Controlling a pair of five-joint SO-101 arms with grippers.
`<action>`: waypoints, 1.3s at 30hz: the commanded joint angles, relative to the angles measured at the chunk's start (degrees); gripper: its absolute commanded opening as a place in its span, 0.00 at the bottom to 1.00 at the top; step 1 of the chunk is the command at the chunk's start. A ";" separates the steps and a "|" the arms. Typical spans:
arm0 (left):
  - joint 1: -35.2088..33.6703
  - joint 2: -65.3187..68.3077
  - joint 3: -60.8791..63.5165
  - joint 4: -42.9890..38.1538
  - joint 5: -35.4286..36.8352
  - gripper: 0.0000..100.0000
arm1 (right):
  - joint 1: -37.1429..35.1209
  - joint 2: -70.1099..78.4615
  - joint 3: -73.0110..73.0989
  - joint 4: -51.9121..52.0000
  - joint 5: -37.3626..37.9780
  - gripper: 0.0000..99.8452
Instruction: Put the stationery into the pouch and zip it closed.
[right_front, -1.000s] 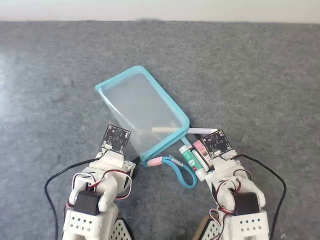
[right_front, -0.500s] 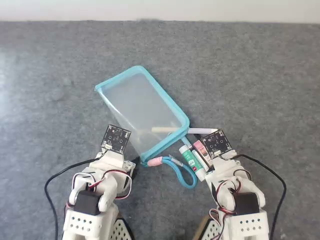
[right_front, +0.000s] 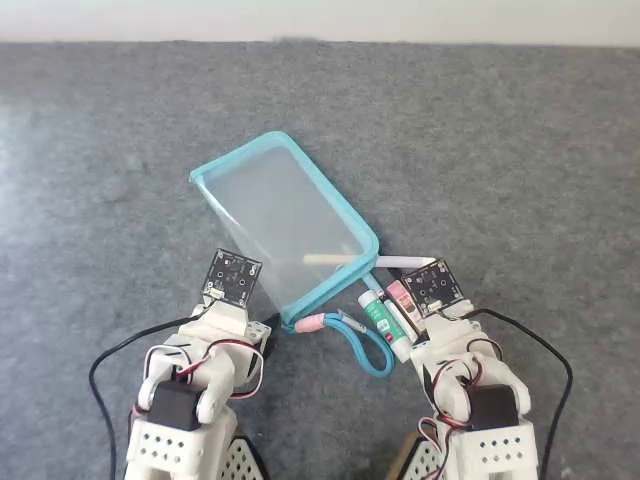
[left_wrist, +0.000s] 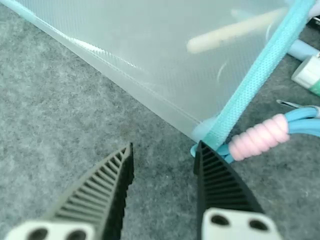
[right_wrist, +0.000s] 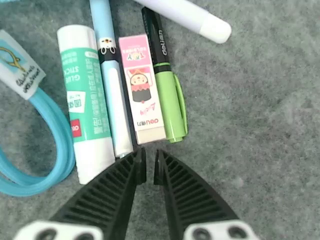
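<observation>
Your clear, teal-edged pouch (right_front: 285, 225) lies flat mid-counter, a pale stick (left_wrist: 230, 35) inside. Your left hand (left_wrist: 164, 146) gapes empty beside its pink zip pull (left_wrist: 260, 137); your right hand (right_wrist: 149, 152), all but closed and empty, sits just short of the eraser (right_wrist: 141, 90).

Bkgd: mottled grey felt-like mat (right_front: 520, 150) covers the work surface, fuzzy texture w/ lighter patches. Plain off-white strip (right_front: 320, 20) runs along mat's far edge. Lighting even, diffuse; shadows on mat soft.
</observation>
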 joint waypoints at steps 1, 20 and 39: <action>0.26 -1.05 -0.48 0.70 0.53 0.19 | -0.13 -0.75 1.14 0.22 -0.53 0.04; 0.26 -1.05 -0.48 0.70 0.53 0.19 | -1.54 -0.75 0.97 -1.71 1.05 0.04; 0.26 -1.05 -0.48 0.70 0.53 0.19 | -17.19 43.65 -43.78 -3.21 9.85 0.05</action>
